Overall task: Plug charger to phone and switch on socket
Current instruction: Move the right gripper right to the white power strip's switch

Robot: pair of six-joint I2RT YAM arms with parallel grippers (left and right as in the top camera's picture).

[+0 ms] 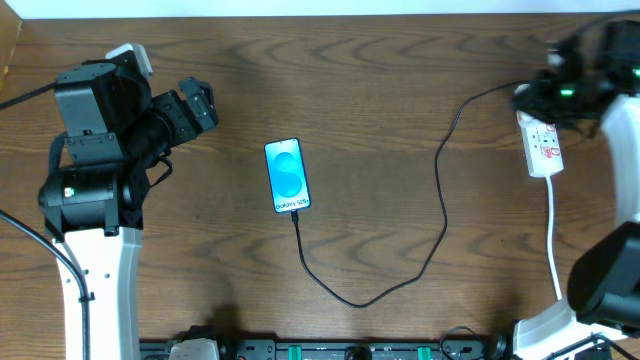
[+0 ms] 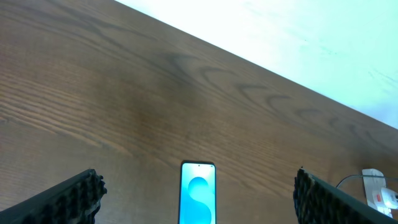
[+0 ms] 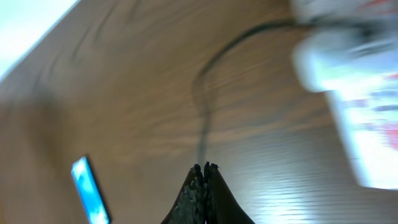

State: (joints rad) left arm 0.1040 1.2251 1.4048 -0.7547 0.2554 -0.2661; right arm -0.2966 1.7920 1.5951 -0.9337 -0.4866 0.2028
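Note:
The phone [image 1: 287, 176] lies flat mid-table with its cyan screen lit. The black charger cable [image 1: 440, 210] is joined to its near end, loops right and runs up toward the white socket [image 1: 543, 146] at the far right. My left gripper [image 1: 197, 102] is open, off to the phone's left; its wrist view shows the phone [image 2: 198, 199] between the spread fingers [image 2: 198, 202]. My right gripper [image 1: 540, 98] hovers over the socket's far end, where the cable ends. Its fingers [image 3: 204, 168] are shut with nothing between them. That blurred view shows the socket [image 3: 357, 93], cable [image 3: 204, 118] and phone [image 3: 89, 190].
The socket's white cord [image 1: 553, 235] runs down the right side toward the front edge. Both arm bases stand at the near corners. The table's far edge meets a white surface.

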